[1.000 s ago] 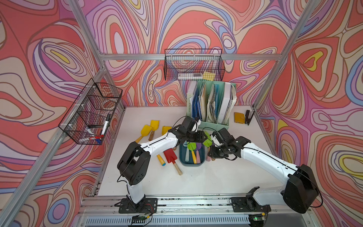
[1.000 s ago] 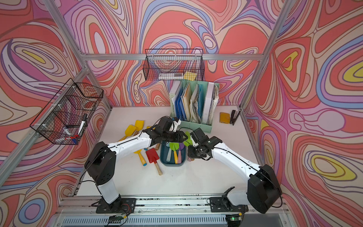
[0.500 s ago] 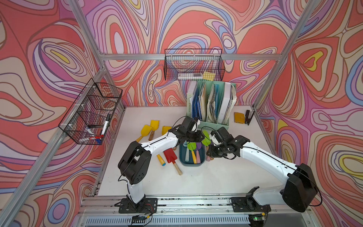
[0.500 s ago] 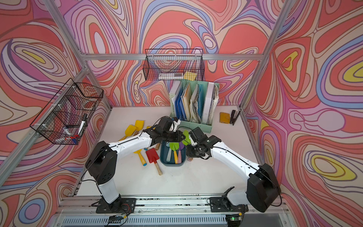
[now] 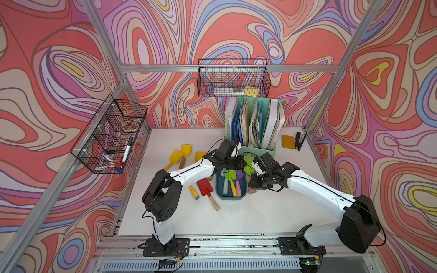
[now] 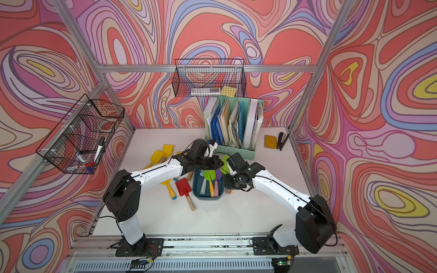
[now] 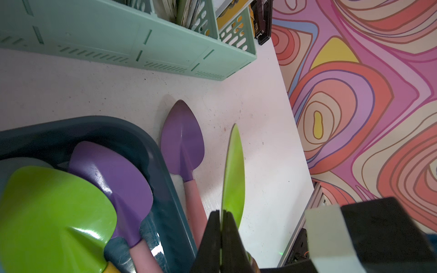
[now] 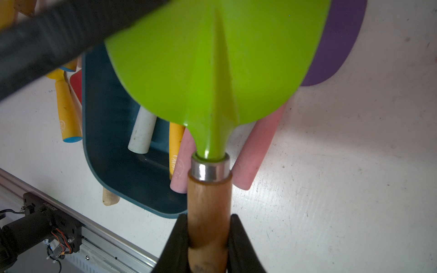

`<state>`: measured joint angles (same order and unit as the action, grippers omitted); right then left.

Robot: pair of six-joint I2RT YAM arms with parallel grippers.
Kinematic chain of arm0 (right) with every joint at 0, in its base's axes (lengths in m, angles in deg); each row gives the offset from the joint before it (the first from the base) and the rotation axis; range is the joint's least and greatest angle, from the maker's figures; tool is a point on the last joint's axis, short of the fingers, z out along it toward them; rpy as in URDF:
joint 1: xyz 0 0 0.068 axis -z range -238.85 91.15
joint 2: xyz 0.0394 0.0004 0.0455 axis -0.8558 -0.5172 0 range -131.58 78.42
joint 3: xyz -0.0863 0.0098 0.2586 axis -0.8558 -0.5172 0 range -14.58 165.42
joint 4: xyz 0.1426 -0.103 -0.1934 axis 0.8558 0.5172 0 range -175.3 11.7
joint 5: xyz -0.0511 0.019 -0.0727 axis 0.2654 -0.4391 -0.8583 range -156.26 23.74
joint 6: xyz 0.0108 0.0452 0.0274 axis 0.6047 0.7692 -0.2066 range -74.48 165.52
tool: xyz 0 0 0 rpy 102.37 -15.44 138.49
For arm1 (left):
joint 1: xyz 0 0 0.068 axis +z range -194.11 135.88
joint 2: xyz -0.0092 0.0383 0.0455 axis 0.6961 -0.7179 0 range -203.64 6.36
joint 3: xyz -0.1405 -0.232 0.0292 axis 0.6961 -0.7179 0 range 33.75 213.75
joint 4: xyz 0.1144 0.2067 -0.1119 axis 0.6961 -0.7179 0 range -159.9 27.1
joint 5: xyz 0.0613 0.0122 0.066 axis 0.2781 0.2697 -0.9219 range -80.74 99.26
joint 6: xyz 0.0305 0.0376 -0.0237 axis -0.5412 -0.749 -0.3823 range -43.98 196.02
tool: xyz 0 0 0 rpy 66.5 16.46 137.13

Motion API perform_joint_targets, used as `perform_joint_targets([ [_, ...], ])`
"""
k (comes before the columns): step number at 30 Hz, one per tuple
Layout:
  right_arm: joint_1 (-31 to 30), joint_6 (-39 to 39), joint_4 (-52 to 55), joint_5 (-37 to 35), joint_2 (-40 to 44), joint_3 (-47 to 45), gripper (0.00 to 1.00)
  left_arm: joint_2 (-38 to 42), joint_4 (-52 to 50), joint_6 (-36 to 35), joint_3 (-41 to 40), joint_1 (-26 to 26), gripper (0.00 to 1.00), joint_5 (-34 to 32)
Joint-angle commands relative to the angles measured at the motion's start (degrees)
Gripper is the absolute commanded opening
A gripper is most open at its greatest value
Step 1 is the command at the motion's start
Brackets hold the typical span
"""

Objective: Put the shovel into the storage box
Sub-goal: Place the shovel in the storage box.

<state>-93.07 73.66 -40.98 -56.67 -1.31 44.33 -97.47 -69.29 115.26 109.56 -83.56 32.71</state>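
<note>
Across the left of the white table point(image 5: 236, 219), several yellow shovels point(image 5: 176, 157) and a red shovel point(image 5: 203, 186) with a wooden handle lie loose, so a good part of the job looks undone.

Next comes the storage box point(image 5: 231, 198), a shallow dark teal tub of smooth plastic with rounded corners. It already holds three shovels point(image 5: 230, 176), handles toward the robot: a glossy green blade on a yellow handle, a purple blade on a pink handle, and a pale handle whose blade is hidden.

Just past the box's right rim, both arms hold the green shovel point(image 7: 233, 165), which is not yet inside. The left gripper point(image 7: 222, 218) is pinched tight on the thin rim of the blade, which stands on edge like a leaf. The right gripper point(image 8: 209, 227) clamps the round varnished wooden handle just behind a shiny metal collar. The blade is smooth, pointed and ridged down the middle, probably painted metal and slippery in a pinch.

Beneath it, a purple shovel point(image 7: 182, 141) with a matte pink handle lies flat on the table, close against the box wall. By my reading, this shovel has yet to go over the rim, and several more wait.
</note>
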Motion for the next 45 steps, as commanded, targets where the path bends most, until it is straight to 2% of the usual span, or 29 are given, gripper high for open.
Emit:
perform_joint_targets([
  [1, -0.6, -1.2, -2.3, 0.4, 0.0, 2.0, 0.20, -1.3, -1.5, -3.1, 0.5, -0.5, 0.00, -0.2],
  [5, -0.6, -1.2, -1.8, -0.1, 0.7, 2.0, 0.41, -1.3, -3.1, -4.3, 0.8, -0.5, 0.00, -1.4],
  [9, -0.6, -1.2, -0.7, -0.5, 2.1, 2.1, 0.51, -1.7, -5.3, -5.7, 2.2, -0.2, 0.00, -2.3],
  [28, -0.6, -0.4, 1.0, -0.9, 7.5, -1.4, 0.52, 1.4, -15.5, -12.7, 3.6, 7.9, 0.00, -1.7],
  [45, -0.6, 0.0, 1.2, -1.3, 7.8, -2.1, 0.52, -1.3, -17.6, -18.1, 2.0, 8.5, 0.00, -5.8],
])
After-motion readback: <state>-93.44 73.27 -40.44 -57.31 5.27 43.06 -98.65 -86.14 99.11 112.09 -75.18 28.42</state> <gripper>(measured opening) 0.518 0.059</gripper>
